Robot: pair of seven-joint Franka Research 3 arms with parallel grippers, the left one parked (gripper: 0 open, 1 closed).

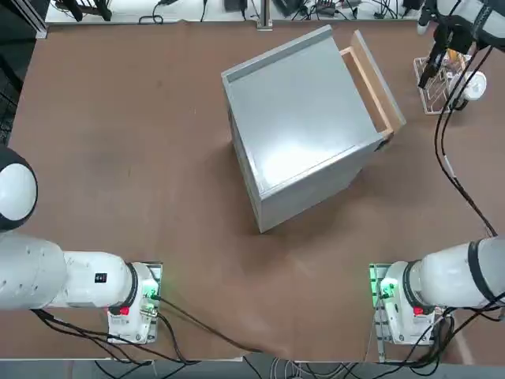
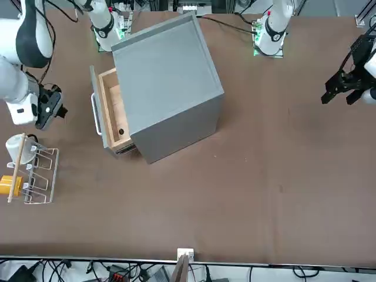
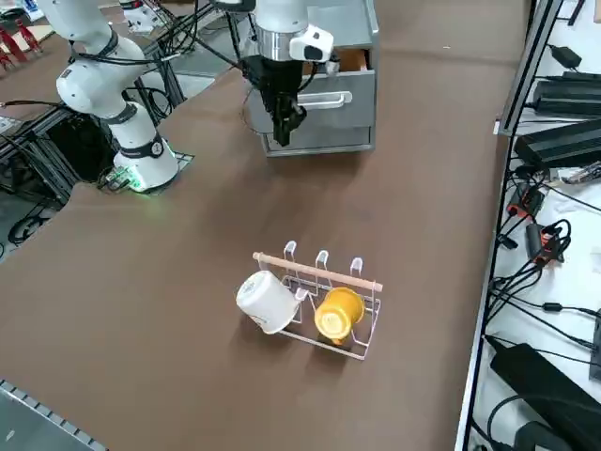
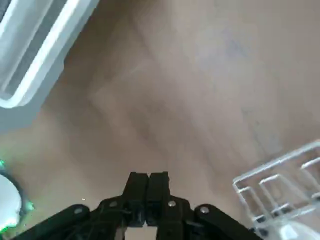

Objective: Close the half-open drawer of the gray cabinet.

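We saw cables and black adapters (image 3: 562,146) along the brown tabletop's (image 1: 126,142) far edge; our right tool (image 4: 148,177) hovered, fully closed, near the cabinet (image 2: 167,82).

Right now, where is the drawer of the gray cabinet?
In the front view, the drawer sticks out partway from the gray cabinet's left side, near the right pincer.

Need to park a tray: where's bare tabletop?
Bare: left of the cabinet; also between it and the right arm's base. Crowded: beyond the open drawer, with the shut right gripper and mug rack.
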